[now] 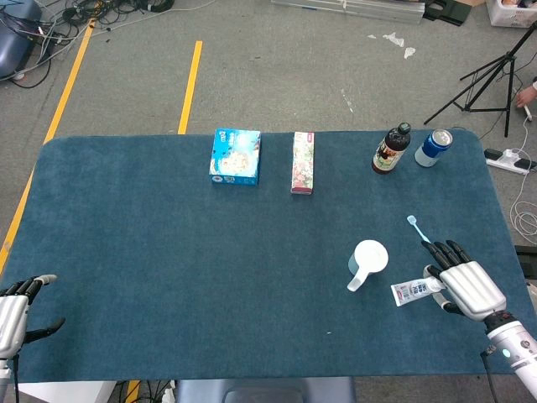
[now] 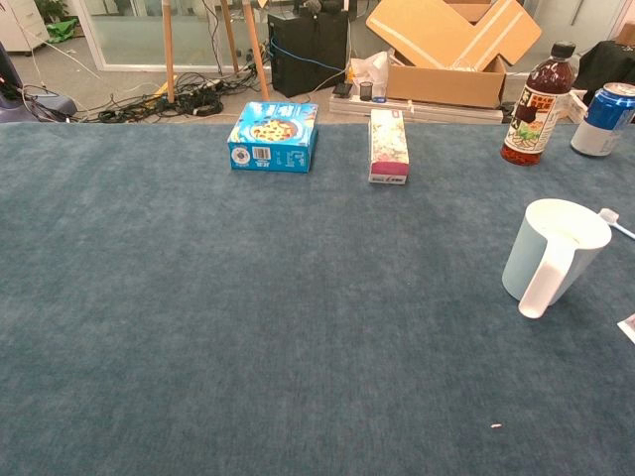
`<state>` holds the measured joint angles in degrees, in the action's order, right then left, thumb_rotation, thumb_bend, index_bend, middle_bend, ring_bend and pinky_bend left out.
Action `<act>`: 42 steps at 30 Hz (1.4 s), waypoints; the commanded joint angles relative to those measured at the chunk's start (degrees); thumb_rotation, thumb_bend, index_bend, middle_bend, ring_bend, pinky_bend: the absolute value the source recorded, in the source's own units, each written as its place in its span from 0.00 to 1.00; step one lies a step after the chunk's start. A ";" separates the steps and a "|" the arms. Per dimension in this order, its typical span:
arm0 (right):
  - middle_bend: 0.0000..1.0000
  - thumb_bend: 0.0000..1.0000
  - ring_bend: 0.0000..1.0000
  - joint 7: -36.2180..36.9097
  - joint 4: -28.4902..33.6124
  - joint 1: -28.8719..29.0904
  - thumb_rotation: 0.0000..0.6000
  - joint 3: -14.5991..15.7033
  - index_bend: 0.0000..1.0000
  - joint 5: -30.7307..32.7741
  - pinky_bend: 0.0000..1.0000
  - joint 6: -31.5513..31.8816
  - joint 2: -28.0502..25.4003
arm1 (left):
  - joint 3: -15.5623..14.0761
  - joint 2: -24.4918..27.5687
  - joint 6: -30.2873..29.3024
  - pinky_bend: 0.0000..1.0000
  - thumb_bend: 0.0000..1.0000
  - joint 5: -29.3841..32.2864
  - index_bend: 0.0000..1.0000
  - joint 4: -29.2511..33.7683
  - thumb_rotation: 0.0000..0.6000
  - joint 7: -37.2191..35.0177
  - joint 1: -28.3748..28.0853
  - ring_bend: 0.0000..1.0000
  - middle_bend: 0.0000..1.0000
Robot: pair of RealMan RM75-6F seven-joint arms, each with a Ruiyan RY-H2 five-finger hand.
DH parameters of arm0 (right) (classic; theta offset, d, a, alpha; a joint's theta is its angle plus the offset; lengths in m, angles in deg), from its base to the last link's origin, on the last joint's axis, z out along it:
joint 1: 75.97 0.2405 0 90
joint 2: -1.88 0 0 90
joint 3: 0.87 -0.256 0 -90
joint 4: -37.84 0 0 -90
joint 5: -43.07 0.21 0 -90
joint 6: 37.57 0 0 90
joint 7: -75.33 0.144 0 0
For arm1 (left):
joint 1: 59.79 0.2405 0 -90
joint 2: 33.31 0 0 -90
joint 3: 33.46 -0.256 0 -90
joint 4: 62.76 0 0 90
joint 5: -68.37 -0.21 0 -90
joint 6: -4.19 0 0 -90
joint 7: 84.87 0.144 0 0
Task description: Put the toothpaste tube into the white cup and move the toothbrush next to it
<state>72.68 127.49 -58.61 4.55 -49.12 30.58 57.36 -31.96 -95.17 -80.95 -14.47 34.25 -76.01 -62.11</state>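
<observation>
White cup (image 1: 368, 257) empty, upright on bench (image 1: 168, 252). Toothpaste tube (image 1: 409, 292) held in my right hand (image 1: 468, 286); whether off the bench, cannot tell. Toothbrush (image 1: 418, 229) untouched. Left hand (image 1: 15, 315) idle, holding nothing, fingers apart. One step under way, the other pending.

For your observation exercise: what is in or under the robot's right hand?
The right hand holds one end of the toothpaste tube, whose other end sticks out toward the white cup. The toothbrush runs in under the fingertips. How the covered parts lie cannot be seen.
</observation>
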 commanded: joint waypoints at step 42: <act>0.00 0.33 0.00 11.91 10.16 -0.50 1.00 -3.14 0.63 -11.54 0.05 12.58 -9.49 | 0.09 0.03 0.27 0.45 0.10 0.42 0.28 -0.25 1.00 -0.28 -0.08 0.35 0.34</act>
<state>84.50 137.56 -59.18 1.50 -60.61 43.08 47.95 -31.86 -95.14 -80.67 -14.05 33.99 -76.30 -62.19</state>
